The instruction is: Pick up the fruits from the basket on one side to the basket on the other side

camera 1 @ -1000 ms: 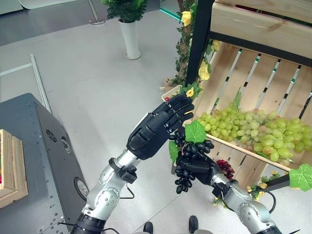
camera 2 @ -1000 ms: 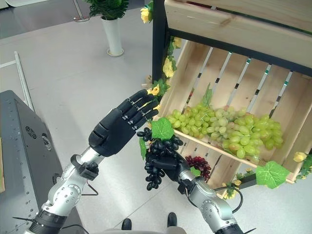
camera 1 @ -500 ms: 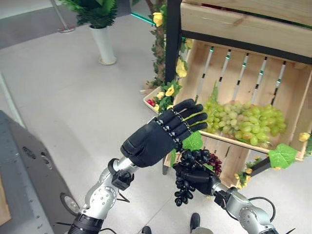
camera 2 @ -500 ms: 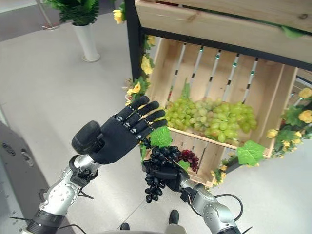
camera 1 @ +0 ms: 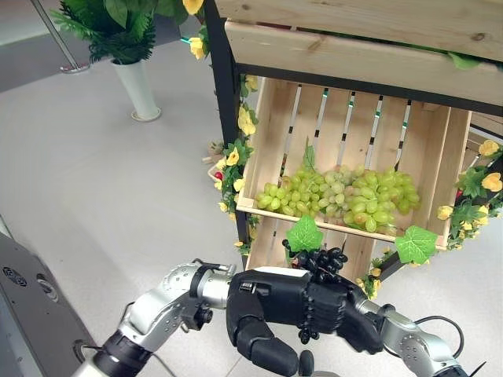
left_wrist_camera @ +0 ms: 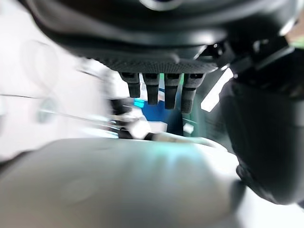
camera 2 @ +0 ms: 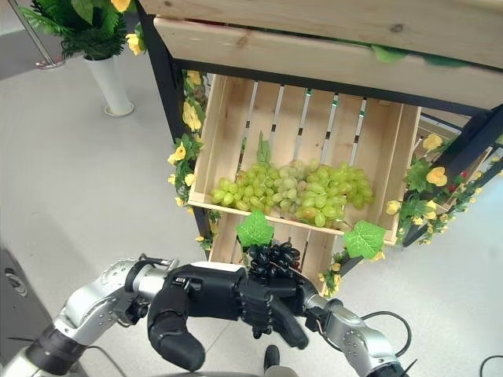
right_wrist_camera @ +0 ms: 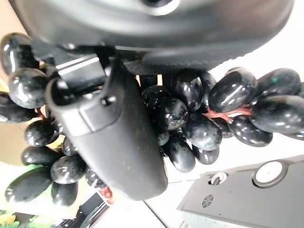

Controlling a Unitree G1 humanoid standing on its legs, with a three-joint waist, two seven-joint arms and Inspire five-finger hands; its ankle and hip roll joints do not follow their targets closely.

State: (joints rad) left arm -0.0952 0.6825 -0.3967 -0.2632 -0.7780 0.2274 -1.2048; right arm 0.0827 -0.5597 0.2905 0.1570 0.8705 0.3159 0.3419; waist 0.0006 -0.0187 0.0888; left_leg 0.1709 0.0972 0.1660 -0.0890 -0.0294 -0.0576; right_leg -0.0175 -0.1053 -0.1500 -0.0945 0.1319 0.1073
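Operator: State the current step and the position of the fruit.

Technician: The transfer step is in hand. The black grape bunch (right_wrist_camera: 199, 114) is in the right hand (camera 1: 357, 318), low and near the robot, in front of the wooden crate (camera 1: 271, 133). The right wrist view shows the thumb and fingers curled round the bunch. A green leaf (camera 1: 305, 234) stands up from the top of the bunch.

Operator: And the left hand?

Technician: The left hand (camera 1: 271, 302) lies across in front of the right hand, its back toward the crate. In the left wrist view its fingers (left_wrist_camera: 161, 88) extend straight in a row and hold nothing.

Operator: What does the next move require?

Technician: Judgement only: carry the bunch clear of the crate front toward the receiving basket, which I cannot locate. The left hand should draw aside first, because it overlaps the right hand.

Operator: List the surroundings and obstructions.

Technician: Green grapes (camera 1: 338, 196) lie along the crate's front lip. An upper shelf (camera 1: 354, 55) overhangs the crate. A black post (camera 1: 220, 94) with yellow flowers (camera 1: 245, 122) stands at the crate's left edge. A potted plant (camera 1: 130, 47) stands far left. A grey cabinet (camera 1: 23, 314) sits near left.
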